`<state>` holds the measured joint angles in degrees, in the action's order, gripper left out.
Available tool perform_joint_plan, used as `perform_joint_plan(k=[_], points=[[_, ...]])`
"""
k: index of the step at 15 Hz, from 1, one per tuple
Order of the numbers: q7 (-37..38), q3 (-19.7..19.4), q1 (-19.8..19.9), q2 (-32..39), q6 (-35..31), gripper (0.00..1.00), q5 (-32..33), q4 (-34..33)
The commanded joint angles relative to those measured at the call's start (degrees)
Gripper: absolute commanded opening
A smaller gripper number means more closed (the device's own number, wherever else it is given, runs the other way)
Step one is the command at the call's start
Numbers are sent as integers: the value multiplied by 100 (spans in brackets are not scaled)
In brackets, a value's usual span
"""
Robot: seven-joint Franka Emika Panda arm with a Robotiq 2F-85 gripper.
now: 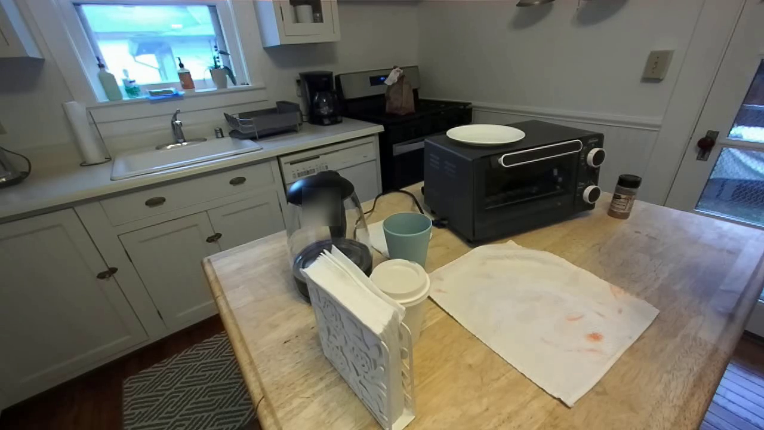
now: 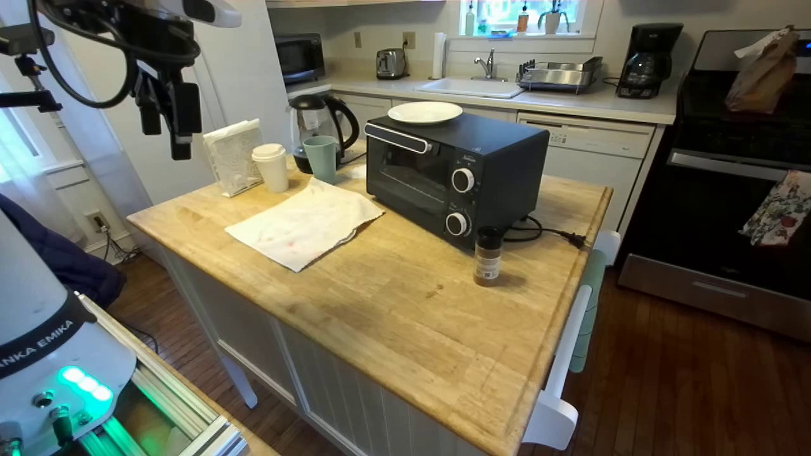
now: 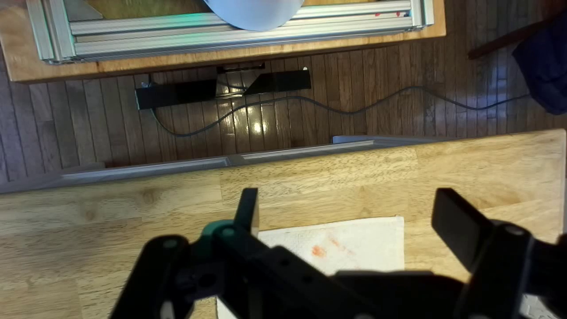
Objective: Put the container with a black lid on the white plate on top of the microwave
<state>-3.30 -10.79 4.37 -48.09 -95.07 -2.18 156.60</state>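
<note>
The container with a black lid (image 1: 624, 200) is a small brownish jar. It stands upright on the wooden table beside the knob side of the microwave (image 1: 456, 185), also seen in an exterior view with the jar (image 2: 488, 258) near the microwave's (image 2: 513, 171) corner. The white plate (image 1: 486, 135) lies flat on top of the microwave; nothing is on it, and it shows in both exterior views (image 2: 425, 113). My gripper (image 2: 167, 142) is raised above the table's far end, away from the jar. In the wrist view my gripper (image 3: 347, 199) is open and empty over the cloth mat.
The off-white cloth mat (image 2: 307, 221) lies before the microwave. A teal mug (image 1: 407, 236), a white-lidded cup (image 1: 401, 280), a glass kettle (image 1: 329, 233) and a napkin holder (image 1: 358, 340) stand on the table (image 2: 405, 316). A power cord (image 2: 538, 231) lies behind the jar.
</note>
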Motion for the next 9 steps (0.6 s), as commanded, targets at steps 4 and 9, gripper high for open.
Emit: perform_joint_plan(k=[4, 9], points=[[-432, -108, 250, -256, 142, 100, 225, 134], [-1487, -868, 1022, -434, 530, 100, 1573, 55]])
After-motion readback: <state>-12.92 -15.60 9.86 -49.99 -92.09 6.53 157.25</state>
